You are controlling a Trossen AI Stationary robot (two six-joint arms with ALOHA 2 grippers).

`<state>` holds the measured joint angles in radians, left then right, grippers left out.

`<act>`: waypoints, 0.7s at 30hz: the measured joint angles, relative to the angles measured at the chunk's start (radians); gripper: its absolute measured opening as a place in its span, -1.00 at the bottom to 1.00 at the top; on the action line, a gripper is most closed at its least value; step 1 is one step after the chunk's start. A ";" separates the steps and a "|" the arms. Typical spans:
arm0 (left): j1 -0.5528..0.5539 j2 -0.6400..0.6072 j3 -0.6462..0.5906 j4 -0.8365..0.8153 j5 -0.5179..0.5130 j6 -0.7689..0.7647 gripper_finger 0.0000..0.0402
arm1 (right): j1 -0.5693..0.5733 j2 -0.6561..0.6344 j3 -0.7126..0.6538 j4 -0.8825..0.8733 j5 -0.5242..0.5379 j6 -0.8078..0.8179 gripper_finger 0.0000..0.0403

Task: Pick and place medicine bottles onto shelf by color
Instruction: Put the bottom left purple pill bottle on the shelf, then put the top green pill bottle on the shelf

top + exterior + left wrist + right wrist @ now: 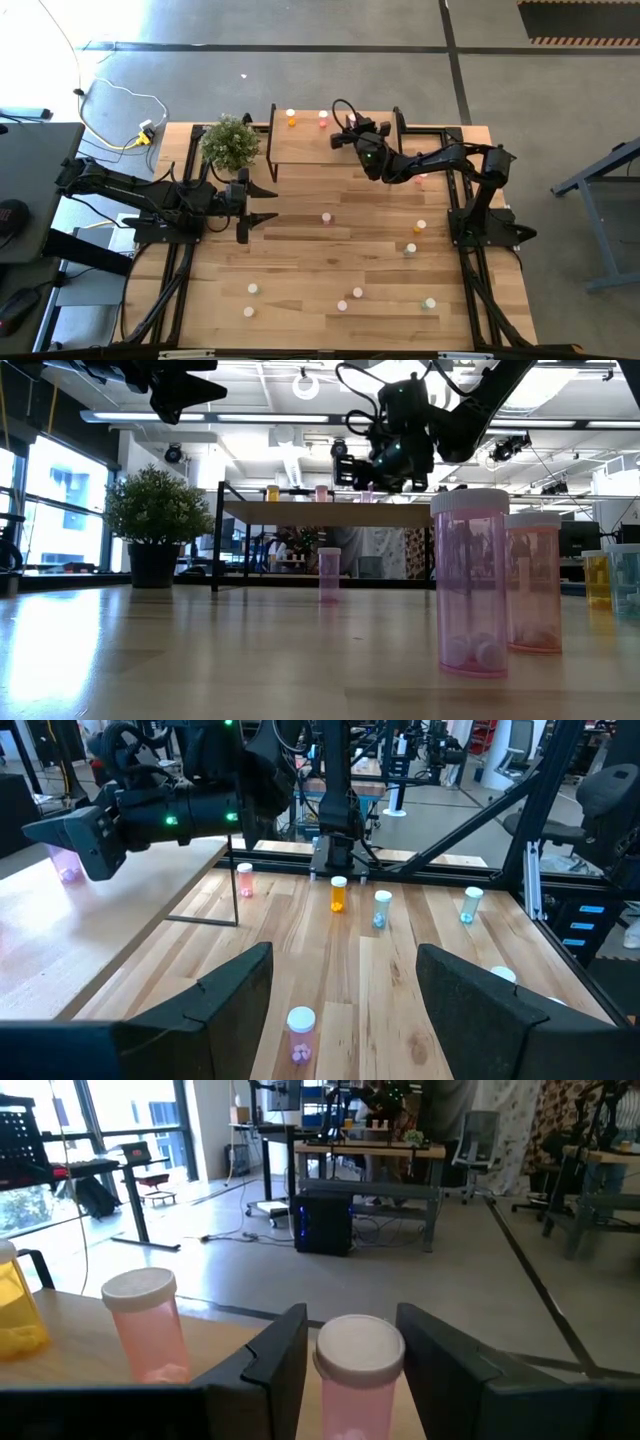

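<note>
My right gripper [350, 1350] over the shelf [305, 148], jaws closed on a pink bottle [358, 1380], my left gripper [262, 205] over the bench [320, 270], jaws wide, empty.

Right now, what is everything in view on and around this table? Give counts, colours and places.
shelf: one, light wood on black frame, table's far edge
shelved bottles: two, orange and pink, white caps, on the shelf
held bottle: one, pink, white cap, over the shelf
loose bottles: at least eight, pink, orange, pale green, scattered on the tabletop
potted plant: one, green, left of the shelf
table: one, wooden planks
right pincer: shut on the held bottle
left pincer: open, above the table near the plant
</note>
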<state>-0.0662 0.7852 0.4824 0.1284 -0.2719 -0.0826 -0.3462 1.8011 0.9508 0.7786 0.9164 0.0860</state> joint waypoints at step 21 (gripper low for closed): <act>0.000 0.000 0.000 -0.005 0.000 0.000 0.19 | 0.000 -0.004 0.000 0.125 -0.003 -0.094 -0.27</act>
<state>-0.0662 0.7852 0.4824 0.1234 -0.2722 -0.0830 -0.3465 1.7973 0.9508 0.9037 0.9138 -0.0082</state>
